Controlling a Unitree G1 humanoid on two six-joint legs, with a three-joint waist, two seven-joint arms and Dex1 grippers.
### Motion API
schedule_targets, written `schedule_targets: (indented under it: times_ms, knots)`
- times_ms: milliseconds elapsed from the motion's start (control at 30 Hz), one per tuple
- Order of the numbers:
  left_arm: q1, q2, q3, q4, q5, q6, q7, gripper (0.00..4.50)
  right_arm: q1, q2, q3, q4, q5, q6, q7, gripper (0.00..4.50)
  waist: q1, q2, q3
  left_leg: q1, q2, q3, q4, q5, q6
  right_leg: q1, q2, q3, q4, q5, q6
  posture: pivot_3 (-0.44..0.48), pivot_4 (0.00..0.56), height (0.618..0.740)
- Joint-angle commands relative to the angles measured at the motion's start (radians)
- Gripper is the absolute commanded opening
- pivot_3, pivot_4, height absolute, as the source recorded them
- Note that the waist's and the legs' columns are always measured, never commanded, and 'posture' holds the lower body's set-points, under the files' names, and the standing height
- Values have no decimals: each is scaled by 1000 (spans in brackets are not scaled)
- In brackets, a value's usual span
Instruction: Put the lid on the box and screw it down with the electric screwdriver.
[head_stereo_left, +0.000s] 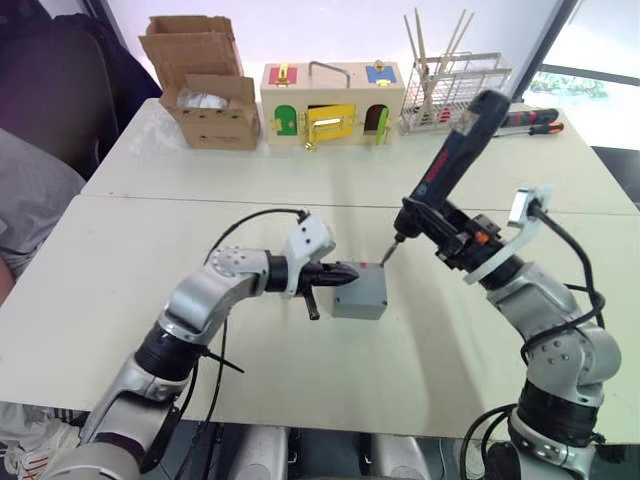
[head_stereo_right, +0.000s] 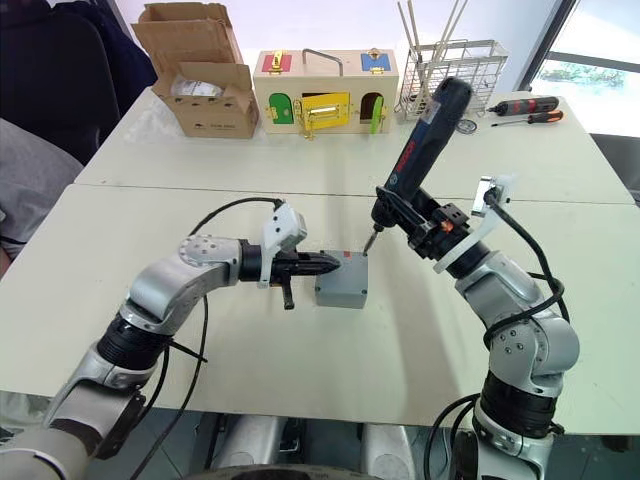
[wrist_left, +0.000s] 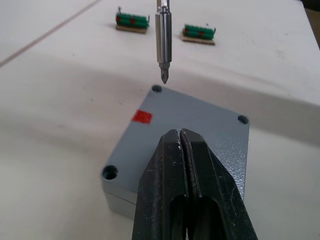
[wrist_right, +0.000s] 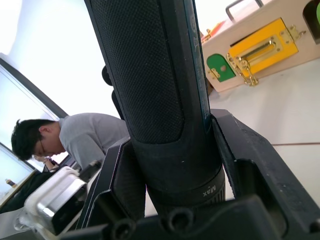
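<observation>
The grey box (head_stereo_left: 360, 303) stands mid-table with the lid (wrist_left: 200, 125) lying on top of it. The top face has screw holes at its corners and a small red mark (wrist_left: 142, 116). My left gripper (wrist_left: 180, 134) is shut, with its tips resting on the lid from the box's left side. My right gripper (head_stereo_left: 452, 238) is shut on the electric screwdriver (head_stereo_left: 455, 160) and holds it tilted. The metal bit (wrist_left: 163, 45) hangs just above the lid's far corner hole without touching it.
Along the far table stand a brown cardboard box (head_stereo_left: 205, 85), a wooden box with coloured doors (head_stereo_left: 332, 105), a wire rack (head_stereo_left: 455, 85) and red-and-black hand screwdrivers (head_stereo_left: 530, 120). Two small green blocks (wrist_left: 132, 21) lie beyond the box. A person (head_stereo_left: 30, 200) sits at the left.
</observation>
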Motion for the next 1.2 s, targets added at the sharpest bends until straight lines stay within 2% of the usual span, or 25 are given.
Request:
schedule_targets:
  times_ms: [33, 400, 1000, 1200]
  knots:
    - [-18, 11, -8, 2, 31, -32, -17, 0, -3, -18, 13, -51, 32, -66, -4, 1744, 0, 0, 0, 0, 0, 0, 0, 0, 0, 0, 0, 0, 0, 0, 0, 0, 150, 731]
    - [-5, 32, -3, -43, 32, -9, -47, 0, 35, -46, 97, 9, -16, -177, -11, 1744, 3, 0, 0, 0, 0, 0, 0, 0, 0, 0, 0, 0, -4, 0, 0, 0, 150, 731]
    - [-5, 24, -8, -70, 36, 13, -37, 0, 79, -111, 120, 59, 8, -220, -1, 1744, 5, -1, 0, 0, 0, 0, 0, 0, 0, 1, 0, 0, -4, 0, 0, 0, 150, 731]
    - [2, 19, -24, -61, 46, 9, -40, 0, 101, -163, 260, 4, -73, -259, 45, 1744, 2, -1, -1, 1, 1, 0, 0, 0, 0, 1, 1, 0, -4, 0, 0, 0, 150, 731]
